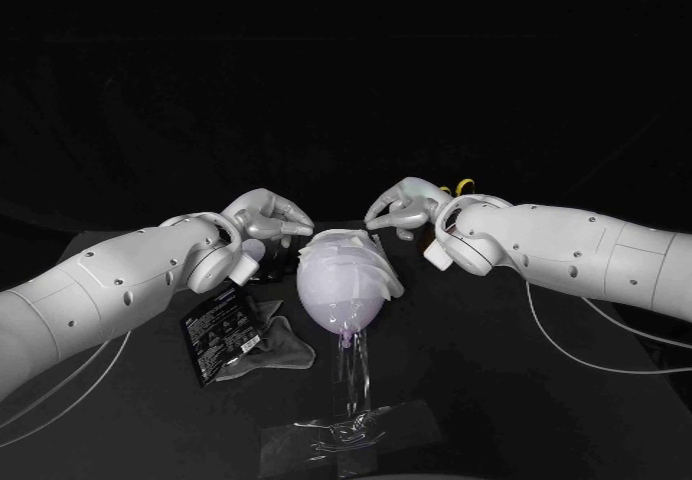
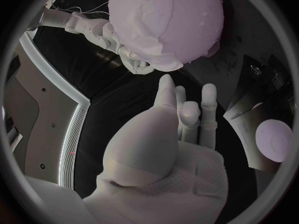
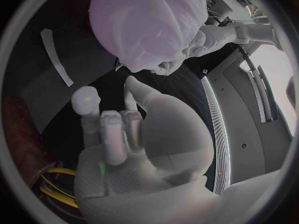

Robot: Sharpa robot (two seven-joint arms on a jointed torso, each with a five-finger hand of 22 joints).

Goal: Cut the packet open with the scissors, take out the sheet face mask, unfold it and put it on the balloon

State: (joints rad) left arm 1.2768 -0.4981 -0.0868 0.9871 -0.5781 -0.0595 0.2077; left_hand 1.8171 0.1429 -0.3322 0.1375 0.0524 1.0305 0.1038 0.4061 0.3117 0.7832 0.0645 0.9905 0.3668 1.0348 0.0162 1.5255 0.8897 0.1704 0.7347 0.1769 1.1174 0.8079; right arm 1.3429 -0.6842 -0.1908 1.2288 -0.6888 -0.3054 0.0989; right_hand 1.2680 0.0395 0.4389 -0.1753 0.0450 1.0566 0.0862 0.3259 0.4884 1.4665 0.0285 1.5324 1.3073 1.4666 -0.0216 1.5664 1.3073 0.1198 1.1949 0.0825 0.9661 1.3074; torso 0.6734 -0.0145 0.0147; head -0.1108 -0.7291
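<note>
Clear stand [image 1: 346,425], mask [image 1: 355,262] on balloon [image 1: 338,312], left hand [image 1: 268,222], right hand [image 1: 401,206] flanking, fingers released

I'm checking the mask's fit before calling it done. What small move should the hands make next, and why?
Probably bring the left hand and right hand in to smooth the mask flat. Both hover beside it holding nothing, and it is draped on the balloon but lies in folds with a bunched edge.
</note>
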